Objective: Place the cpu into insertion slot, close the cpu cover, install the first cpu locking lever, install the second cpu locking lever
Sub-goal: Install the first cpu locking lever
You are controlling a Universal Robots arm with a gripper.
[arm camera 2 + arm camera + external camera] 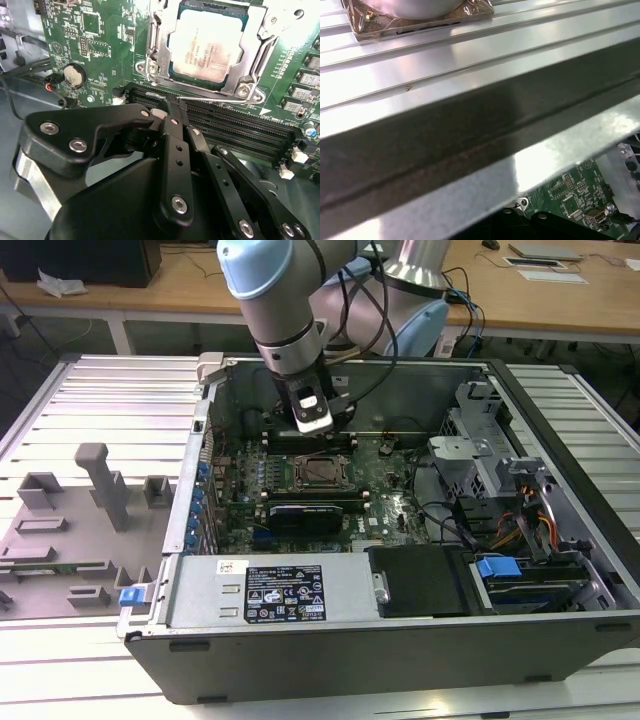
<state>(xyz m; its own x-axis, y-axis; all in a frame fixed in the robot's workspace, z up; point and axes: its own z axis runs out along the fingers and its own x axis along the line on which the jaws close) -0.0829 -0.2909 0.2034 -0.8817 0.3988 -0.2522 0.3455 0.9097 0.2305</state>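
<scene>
The round silver-grey metal robot arm (290,320) has shiny light blue plastic caps (250,265) on its joints. Thin black cables (392,340) run along it. Near its end sits a small white and black block (312,412). The black gripper (162,111) has smooth curved parts and round silver screws (77,145)

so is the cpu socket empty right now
No, in the second wrist view the cpu sits in it, framed by the silvery cpu cover.
</scene>
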